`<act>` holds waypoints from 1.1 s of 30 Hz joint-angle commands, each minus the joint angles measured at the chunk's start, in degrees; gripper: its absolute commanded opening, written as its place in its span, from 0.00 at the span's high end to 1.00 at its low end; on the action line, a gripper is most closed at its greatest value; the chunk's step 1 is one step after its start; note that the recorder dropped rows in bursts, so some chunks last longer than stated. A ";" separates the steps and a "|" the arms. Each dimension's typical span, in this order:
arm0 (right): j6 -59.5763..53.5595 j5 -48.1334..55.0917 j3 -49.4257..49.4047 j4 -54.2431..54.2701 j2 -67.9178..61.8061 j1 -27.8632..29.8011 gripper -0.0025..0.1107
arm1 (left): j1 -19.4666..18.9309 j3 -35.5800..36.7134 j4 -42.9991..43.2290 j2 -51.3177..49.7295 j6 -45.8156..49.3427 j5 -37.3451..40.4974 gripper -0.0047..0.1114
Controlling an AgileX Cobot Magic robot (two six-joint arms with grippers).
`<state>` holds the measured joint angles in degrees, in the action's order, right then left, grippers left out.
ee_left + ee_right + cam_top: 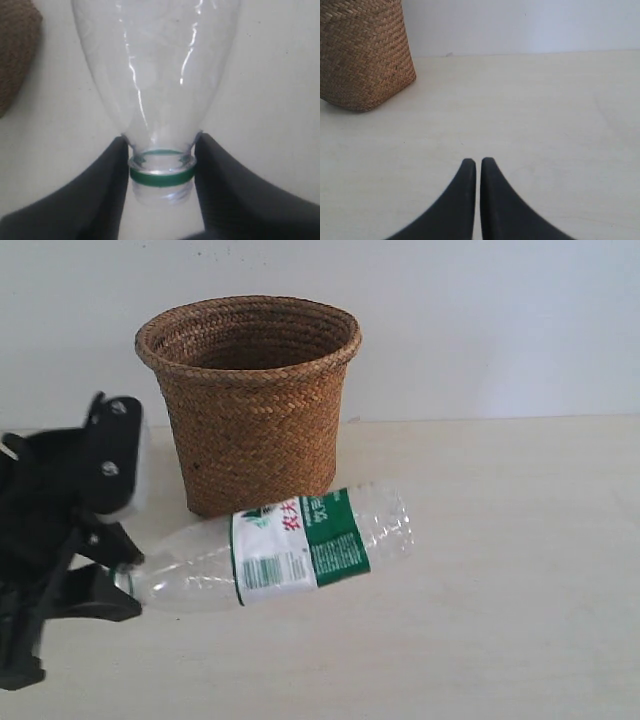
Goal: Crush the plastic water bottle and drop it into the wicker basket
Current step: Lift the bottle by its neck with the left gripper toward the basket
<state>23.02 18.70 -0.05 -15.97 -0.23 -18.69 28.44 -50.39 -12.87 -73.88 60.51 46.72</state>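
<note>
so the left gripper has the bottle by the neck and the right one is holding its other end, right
Not quite. The left gripper does have the bottle by the neck, but the right gripper holds nothing. The right wrist view shows its jaws shut together over the bare table, with no bottle between them.

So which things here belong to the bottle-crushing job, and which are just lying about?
Job: plastic water bottle, neck held by left end effector; wicker basket; right end effector, shut, empty.
Just there: table; wall.
</note>
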 commanded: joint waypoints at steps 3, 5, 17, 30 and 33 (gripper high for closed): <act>-0.31 -0.14 0.05 -0.21 0.23 0.30 0.98 | 0.14 -8.11 14.28 10.58 -11.94 6.21 0.92; -0.31 -0.14 0.05 -0.21 0.23 0.30 0.98 | 0.14 -10.94 18.77 10.71 -11.90 4.66 0.92; -0.31 -0.14 0.05 -0.21 0.23 0.30 0.98 | 0.14 -16.67 9.89 -0.78 -8.06 19.34 0.92; -0.19 -0.26 0.05 -0.21 0.23 0.30 0.98 | 0.14 -20.32 26.56 -6.45 -15.39 0.70 0.92; -0.19 -0.26 0.05 -0.21 0.23 0.30 0.98 | 0.14 -22.26 26.15 -4.05 -15.54 -7.82 0.92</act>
<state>23.00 18.70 -0.05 -15.97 -0.23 -18.69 28.44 -70.83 12.48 -80.29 46.63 46.69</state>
